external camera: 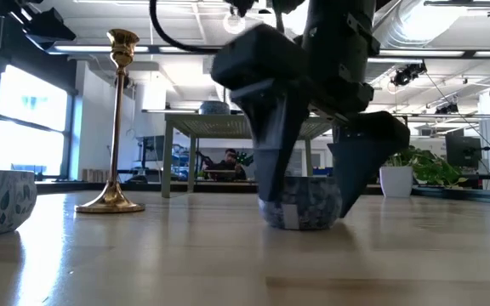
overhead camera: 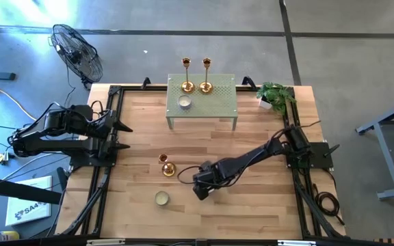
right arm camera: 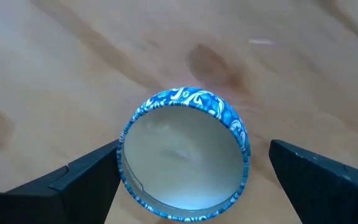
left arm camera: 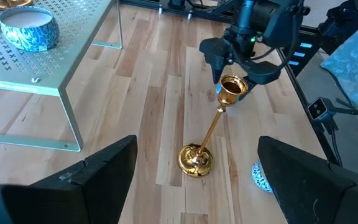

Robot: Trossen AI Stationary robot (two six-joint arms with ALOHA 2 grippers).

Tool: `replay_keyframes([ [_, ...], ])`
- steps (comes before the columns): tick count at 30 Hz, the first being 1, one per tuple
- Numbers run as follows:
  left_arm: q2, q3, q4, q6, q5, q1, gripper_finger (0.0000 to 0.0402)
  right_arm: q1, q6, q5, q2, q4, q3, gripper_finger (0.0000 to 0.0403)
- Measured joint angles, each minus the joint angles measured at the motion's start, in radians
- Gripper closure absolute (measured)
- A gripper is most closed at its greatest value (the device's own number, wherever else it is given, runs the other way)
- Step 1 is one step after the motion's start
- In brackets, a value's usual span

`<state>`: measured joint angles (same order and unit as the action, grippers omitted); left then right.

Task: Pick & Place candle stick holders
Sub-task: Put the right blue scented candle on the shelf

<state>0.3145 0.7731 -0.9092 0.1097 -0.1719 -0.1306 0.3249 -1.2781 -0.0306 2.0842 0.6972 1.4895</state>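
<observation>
Reaching across the wooden surface (overhead camera: 252, 137) in the high view, the right arm is stretching toward centre-front, its right hand (overhead camera: 202, 183) pointing down, fingers wide open w/ nothing gripped. Left hand (overhead camera: 120, 135) is waiting at the left edge, open & empty. Two candle stick holders (overhead camera: 187, 75) are standing on a green perforated shelf (overhead camera: 217, 109) at the back; a third candle stick holder (overhead camera: 167, 166) is standing just left of the right hand. Low view: the open fingers are straddling a blue-patterned tin (external camera: 303, 204). Right wrist view: the tin is sitting between both fingers. "SAA" is showing on a floor sheet (overhead camera: 29, 208).
</observation>
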Motion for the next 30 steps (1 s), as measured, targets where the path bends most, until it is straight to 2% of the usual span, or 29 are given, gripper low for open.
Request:
replay_keyframes([
  [10,0.000,0.000,-0.010,0.000,0.000,0.000,0.0073,-0.005,-0.023,-0.003,0.000,0.147,0.000,0.0013],
  [30,0.000,0.000,-0.010,0.053,0.006,0.000,0.0073,-0.027,-0.009,-0.005,0.000,0.147,0.002,0.0013],
])
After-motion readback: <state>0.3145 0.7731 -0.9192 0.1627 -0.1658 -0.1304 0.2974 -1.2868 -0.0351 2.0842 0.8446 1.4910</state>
